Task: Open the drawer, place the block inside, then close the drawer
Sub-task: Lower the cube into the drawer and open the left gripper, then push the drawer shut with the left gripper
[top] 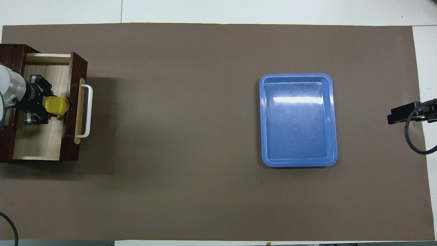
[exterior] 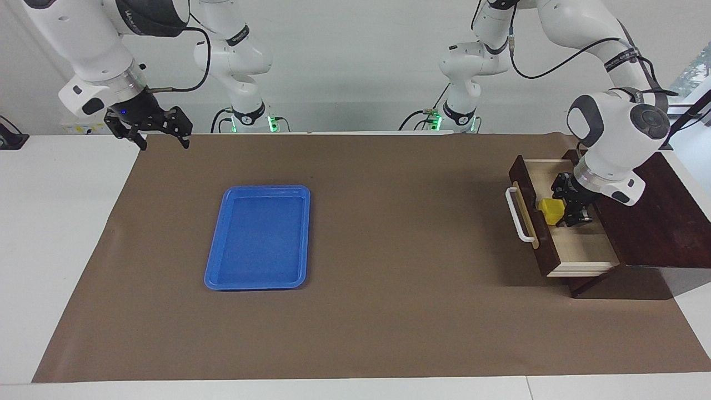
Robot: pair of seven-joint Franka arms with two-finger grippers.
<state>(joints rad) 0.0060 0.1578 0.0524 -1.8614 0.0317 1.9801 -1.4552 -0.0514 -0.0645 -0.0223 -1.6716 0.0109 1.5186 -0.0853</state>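
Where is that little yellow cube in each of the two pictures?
Facing view: the block is at the picture's right edge, inside the open drawer, at the left gripper.
Overhead view: the block is at the picture's left edge, in the same drawer, just inside its front panel.
Shared landmark: the drawer's white handle.
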